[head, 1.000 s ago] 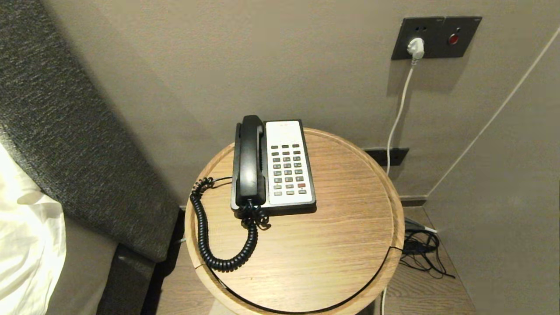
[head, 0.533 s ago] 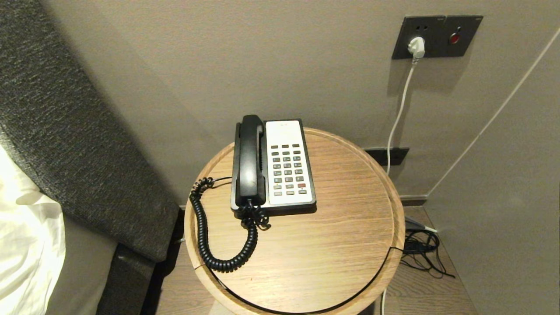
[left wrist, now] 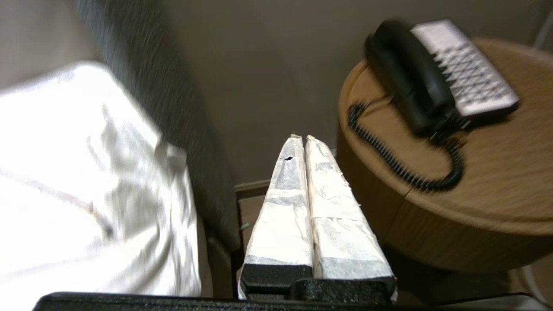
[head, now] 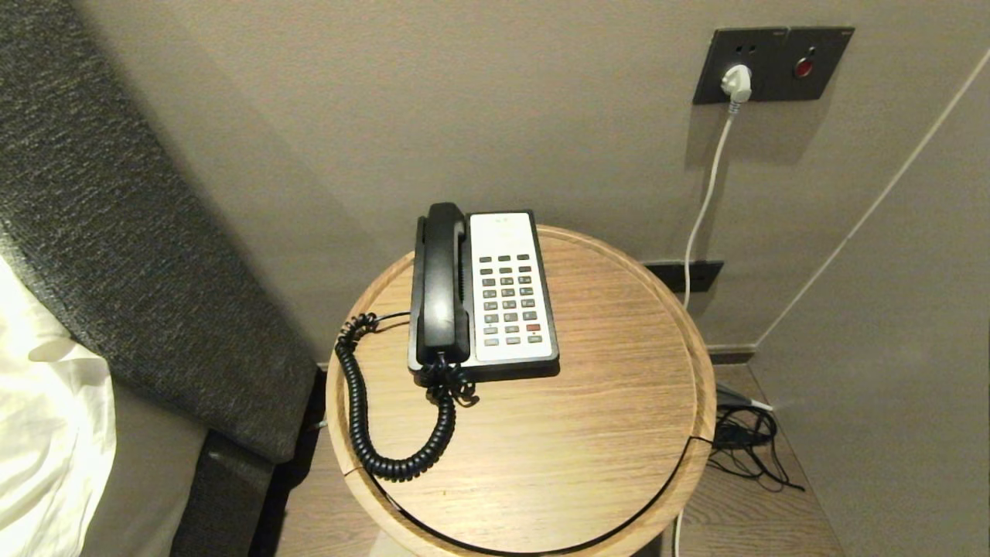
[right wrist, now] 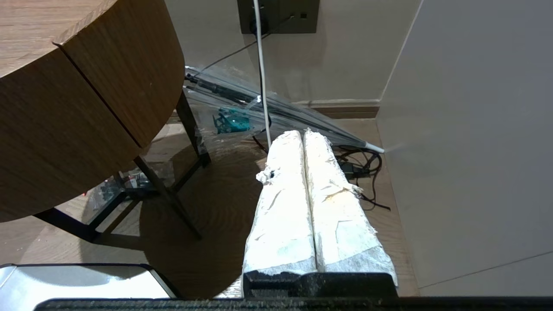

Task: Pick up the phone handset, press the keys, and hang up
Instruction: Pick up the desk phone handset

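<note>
The black phone handset (head: 442, 282) (left wrist: 408, 77) lies in its cradle on the left side of the black-and-white phone base (head: 506, 290). Grey keys (head: 509, 298) fill the base's white panel. A black coiled cord (head: 363, 418) loops from the handset's near end over the round wooden table (head: 557, 433). Neither arm shows in the head view. My left gripper (left wrist: 302, 139), wrapped in white tape, is shut and empty, off the table's left side and higher than its top. My right gripper (right wrist: 302, 133) is shut and empty, low beside the table's right side above the floor.
A grey padded headboard (head: 116, 232) and white bedding (head: 46, 433) stand left of the table. A wall socket with a white plug (head: 735, 81) and its cable hang behind. Tangled black cables (head: 746, 445) and a folded clear umbrella (right wrist: 276, 106) lie on the floor at right.
Nothing has visibly changed in the head view: the phone, cord and table stay as they were, and no arm has come into view.
</note>
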Controlling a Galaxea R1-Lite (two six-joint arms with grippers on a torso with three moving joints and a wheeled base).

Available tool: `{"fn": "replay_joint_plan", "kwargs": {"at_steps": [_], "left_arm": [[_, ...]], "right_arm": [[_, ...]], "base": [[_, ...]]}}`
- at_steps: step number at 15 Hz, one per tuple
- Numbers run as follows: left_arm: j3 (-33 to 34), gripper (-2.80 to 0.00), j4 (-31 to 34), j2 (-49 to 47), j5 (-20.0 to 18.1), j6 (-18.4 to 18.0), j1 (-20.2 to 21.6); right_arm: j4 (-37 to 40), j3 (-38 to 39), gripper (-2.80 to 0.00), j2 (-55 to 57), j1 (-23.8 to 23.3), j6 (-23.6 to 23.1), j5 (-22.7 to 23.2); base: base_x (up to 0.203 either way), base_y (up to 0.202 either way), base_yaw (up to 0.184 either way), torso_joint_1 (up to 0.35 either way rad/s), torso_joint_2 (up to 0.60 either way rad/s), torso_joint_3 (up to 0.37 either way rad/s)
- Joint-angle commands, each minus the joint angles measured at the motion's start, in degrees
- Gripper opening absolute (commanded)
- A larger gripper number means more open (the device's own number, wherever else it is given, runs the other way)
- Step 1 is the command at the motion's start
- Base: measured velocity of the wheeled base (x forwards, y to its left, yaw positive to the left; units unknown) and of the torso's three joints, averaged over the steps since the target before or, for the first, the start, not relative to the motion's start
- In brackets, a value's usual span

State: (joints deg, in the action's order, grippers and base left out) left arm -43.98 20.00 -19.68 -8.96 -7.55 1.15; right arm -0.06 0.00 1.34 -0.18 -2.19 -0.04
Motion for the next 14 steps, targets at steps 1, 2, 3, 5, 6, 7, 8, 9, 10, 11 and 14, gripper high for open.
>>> {"fn": "replay_joint_plan", "kwargs": {"at_steps": [1, 2, 3, 5, 6, 7, 8, 9, 10, 11, 14], "left_arm": [[-17.77, -2.8, 4.45, -23.1, -4.48, -0.33, 0.49], [-24.47, -2.8, 5.95, -30.21, -6.03, -0.44, 0.29], [-31.55, -2.8, 7.26, -37.06, -6.77, -0.42, -1.07], [-46.2, -2.8, 10.28, -49.57, -4.97, 1.28, -6.74], [-51.08, -2.8, 11.93, -54.66, -2.8, 2.48, -11.89], [-54.42, -2.8, 13.48, -59.36, 0.45, 4.02, -17.09], [-56.03, -2.8, 14.59, -62.78, 3.5, 6.24, -21.94], [-56.57, -2.8, 15.46, -64.62, 5.72, 8.72, -25.97], [-55.66, -2.8, 16.1, -65.77, 8.04, 11.14, -29.5], [-52.58, -2.8, 16.26, -66.18, 9.52, 12.38, -31.1], [-45.52, -2.8, 16.45, -66.69, 11.37, 15.2, -34.6]], "right_arm": [[-0.03, 0.0, -2.8, -0.02, 0.01, -0.01, -0.05], [-0.03, 0.0, -2.8, -0.02, 0.01, -0.01, 0.04], [-0.03, 0.0, -2.8, -0.02, 0.01, -0.01, 0.04], [-0.03, 0.0, -2.8, -0.02, 0.01, -0.01, 0.04], [-0.03, 0.0, -2.8, -0.02, 0.01, -0.01, 0.04], [-0.03, 0.08, -2.8, -0.02, 0.01, -0.01, -0.04], [-0.03, 0.0, -2.8, -0.02, 0.01, -0.01, 0.04], [-0.03, 0.0, -2.8, -0.02, 0.01, -0.01, 0.04], [-0.03, 0.0, -2.8, -0.02, 0.01, -0.01, 0.04], [-0.03, 0.0, -2.8, -0.02, 0.01, -0.01, 0.04], [-0.03, 0.0, -2.8, -0.02, 0.01, -0.01, -0.05]], "base": [[0.0, 0.0, 0.0, 0.0, 0.0, 0.0], [0.0, 0.0, 0.0, 0.0, 0.0, 0.0], [0.0, 0.0, 0.0, 0.0, 0.0, 0.0], [0.0, 0.0, 0.0, 0.0, 0.0, 0.0], [0.0, 0.0, 0.0, 0.0, 0.0, 0.0], [0.0, 0.0, 0.0, 0.0, 0.0, 0.0], [0.0, 0.0, 0.0, 0.0, 0.0, 0.0], [0.0, 0.0, 0.0, 0.0, 0.0, 0.0], [0.0, 0.0, 0.0, 0.0, 0.0, 0.0], [0.0, 0.0, 0.0, 0.0, 0.0, 0.0], [0.0, 0.0, 0.0, 0.0, 0.0, 0.0]]}}
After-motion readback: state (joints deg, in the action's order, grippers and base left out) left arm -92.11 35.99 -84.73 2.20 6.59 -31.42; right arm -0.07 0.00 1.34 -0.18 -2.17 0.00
